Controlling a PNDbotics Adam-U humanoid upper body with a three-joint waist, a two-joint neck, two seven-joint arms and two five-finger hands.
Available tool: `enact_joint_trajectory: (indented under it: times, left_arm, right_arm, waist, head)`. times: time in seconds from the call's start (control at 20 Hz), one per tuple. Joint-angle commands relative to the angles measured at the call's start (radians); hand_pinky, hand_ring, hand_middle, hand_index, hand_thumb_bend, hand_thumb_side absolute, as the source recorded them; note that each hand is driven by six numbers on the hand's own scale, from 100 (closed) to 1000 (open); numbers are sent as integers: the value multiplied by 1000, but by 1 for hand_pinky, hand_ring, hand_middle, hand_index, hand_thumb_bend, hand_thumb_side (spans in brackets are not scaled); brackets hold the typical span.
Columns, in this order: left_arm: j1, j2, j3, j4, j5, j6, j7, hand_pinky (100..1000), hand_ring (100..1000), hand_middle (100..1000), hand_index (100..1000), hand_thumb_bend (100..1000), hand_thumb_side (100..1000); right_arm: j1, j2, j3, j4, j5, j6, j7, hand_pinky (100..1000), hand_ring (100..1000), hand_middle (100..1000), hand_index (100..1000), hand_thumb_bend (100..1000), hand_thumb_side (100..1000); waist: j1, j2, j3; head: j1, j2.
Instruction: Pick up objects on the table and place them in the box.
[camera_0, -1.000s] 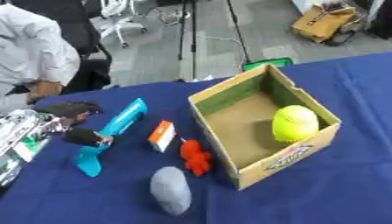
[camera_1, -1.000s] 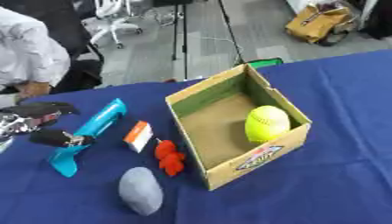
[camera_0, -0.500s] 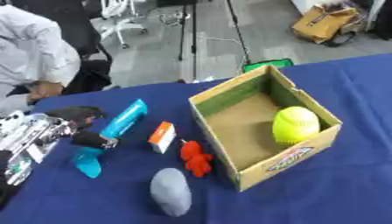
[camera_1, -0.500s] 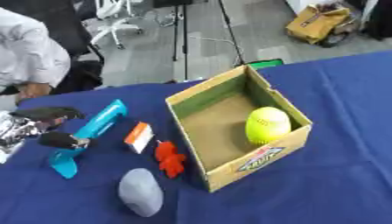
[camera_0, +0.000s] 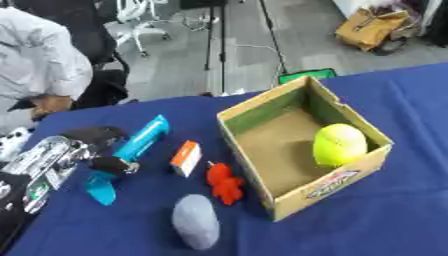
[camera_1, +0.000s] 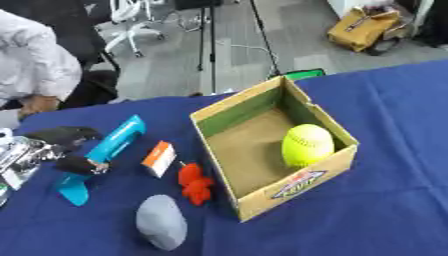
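Where the box (camera_0: 289, 200) gapes, a yellow ball (camera_0: 339, 145) rests.

Left robot hand (camera_0: 83, 150), fingers wide open

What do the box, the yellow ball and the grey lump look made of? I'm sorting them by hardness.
The box looks like brown cardboard: matte, with thin folded walls. The yellow ball is matte and evenly coloured, possibly leather or imitation leather. The grey lump is smooth and dull; stone or plastic, I can't tell.
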Motion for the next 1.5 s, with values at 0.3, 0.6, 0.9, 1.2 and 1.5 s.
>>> enact_joint_trajectory:
  times: [0.3,0.6,0.9,1.2,1.5]
  left_arm:
    - [-32,6,30,47,-91,24,52,1000,1000,1000,1000,577,797]
    - [-36,-3,40,78,-107,39,77,1000,1000,1000,1000,558,802]
    - [-39,-14,44,109,-111,32,85,1000,1000,1000,1000,559,814]
    - [-47,-25,42,137,-101,14,65,1000,1000,1000,1000,567,841]
    - [-52,-32,41,150,-103,2,56,1000,1000,1000,1000,565,846]
  right_arm:
    - [-10,-11,-5,-17,-8,8,-11,861,761,508,603,100,473]
    - [-10,-10,-5,-17,-8,9,-11,861,761,508,603,100,472]
    - [-11,-9,-6,-17,-8,8,-11,861,761,509,603,100,471]
    - [-12,-9,-7,-17,-9,8,-11,862,761,509,601,100,468]
    - [-14,-10,-7,-17,-10,8,-11,861,761,509,599,100,464]
  waist:
    - [-11,-11,1]
    - [-11,-10,2]
    - [-12,-7,0]
    - [-13,-6,-2]
    - [-14,-4,-4]
  head:
    - [6,-11]
    - [7,-14]
    - [8,-15]
    - [10,-18]
    - [10,-20]
